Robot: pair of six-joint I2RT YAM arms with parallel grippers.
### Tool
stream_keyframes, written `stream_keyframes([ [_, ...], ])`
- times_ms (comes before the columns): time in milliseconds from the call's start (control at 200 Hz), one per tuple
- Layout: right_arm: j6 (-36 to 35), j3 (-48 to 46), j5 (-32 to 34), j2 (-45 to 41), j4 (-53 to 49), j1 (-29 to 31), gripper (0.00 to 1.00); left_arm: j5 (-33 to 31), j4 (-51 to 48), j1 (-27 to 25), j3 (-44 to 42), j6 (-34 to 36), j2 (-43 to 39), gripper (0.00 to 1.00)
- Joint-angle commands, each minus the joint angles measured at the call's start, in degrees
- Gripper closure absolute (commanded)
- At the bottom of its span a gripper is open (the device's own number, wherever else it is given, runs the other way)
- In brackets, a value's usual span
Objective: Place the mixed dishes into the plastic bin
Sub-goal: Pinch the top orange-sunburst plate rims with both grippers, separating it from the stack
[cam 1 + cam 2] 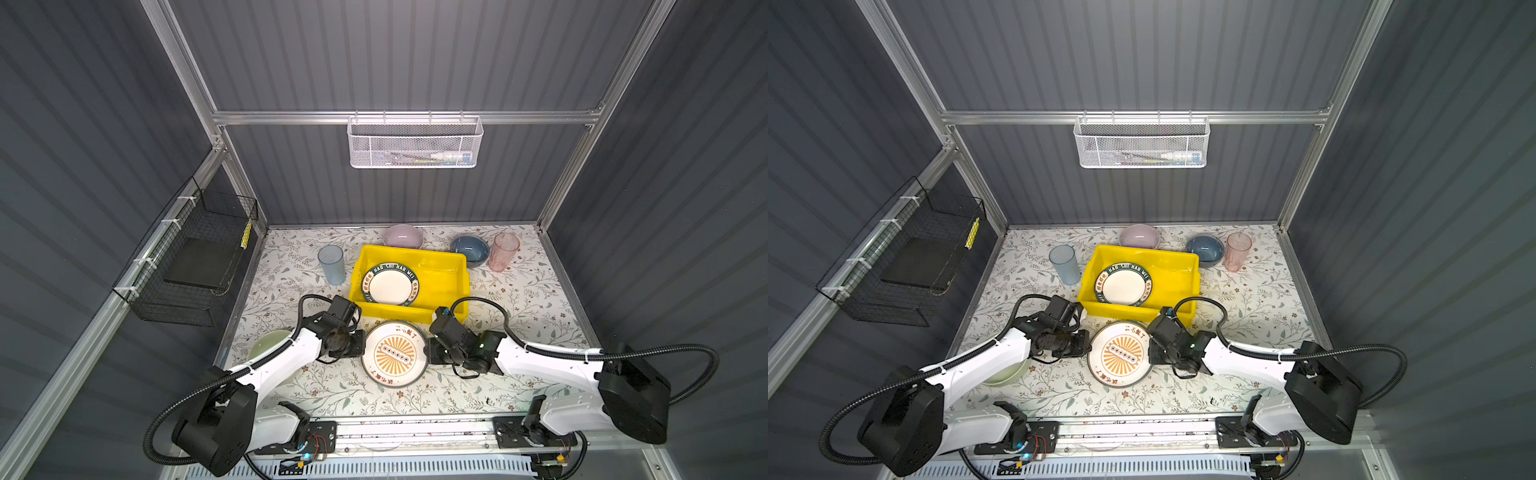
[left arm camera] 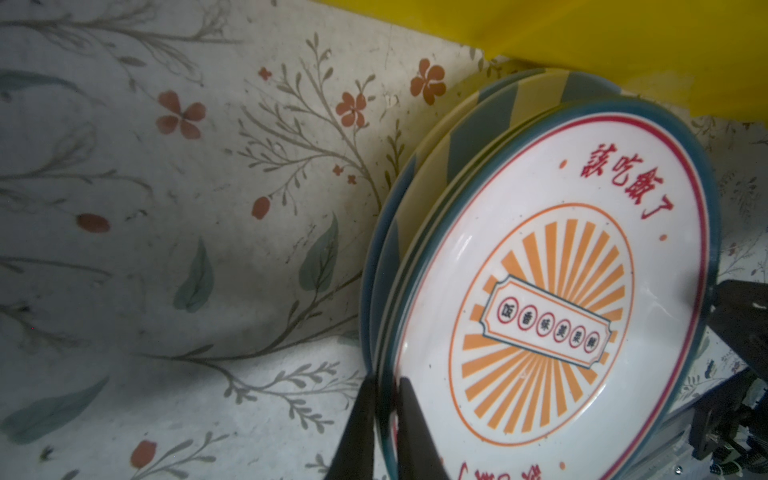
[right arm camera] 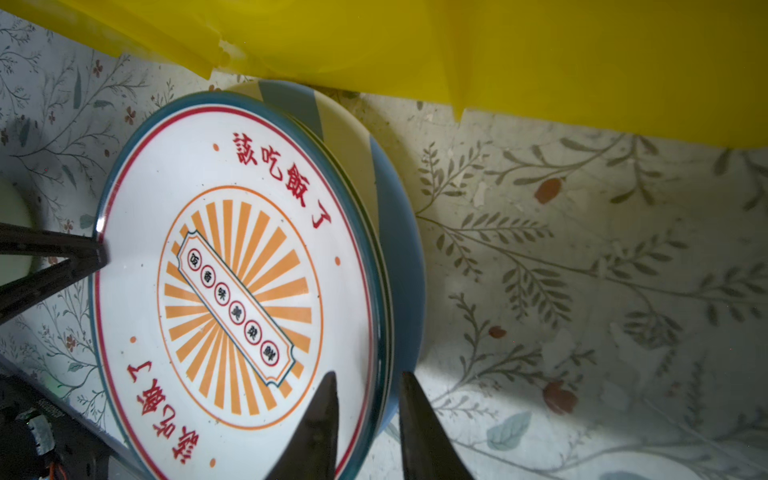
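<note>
1. Floral tabletop (image 1: 519, 299): yellow bin (image 1: 440, 274) mid-frame in both top views, green-rimmed lettered plate (image 1: 390, 284) inside.
2. Left gripper (image 2: 385, 382) clenched on orange sunburst plate (image 1: 394, 354) rim, below bin.
3. Right gripper (image 3: 368, 376) straddles opposite rim; grip unclear.

A lab-style robot test cell. An aluminium frame (image 1: 291, 117) and grey panels (image 1: 374, 54) enclose the floral table (image 1: 519, 299).
</note>
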Motion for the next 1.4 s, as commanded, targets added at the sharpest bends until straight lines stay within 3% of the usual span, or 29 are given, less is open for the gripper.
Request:
stream_keyframes([
  [0, 0.39, 0.79, 0.88, 0.74, -1.66, 0.21, 0.73, -0.49, -1.82, -0.39, -0.99, -0.49, 1.34, 0.88],
  [705, 1.51, -3.1, -7.08, -2.77, 9.63, -0.98, 0.77, 0.26, -0.73, -0.48, -1.17, -0.38, 2.2, 0.89],
  [971, 1.54, -6.16, -13.67, -5.55, 16.87, -3.09, 0.78, 1.61, 0.92, -0.48, -1.78, -0.55, 2.9, 0.89],
  [1396, 0.99, -4.9, -17.52, -0.84, 21.49, -3.3, 0.77, 1.79, 1.25, -0.44, -1.61, -0.47, 2.28, 0.89],
])
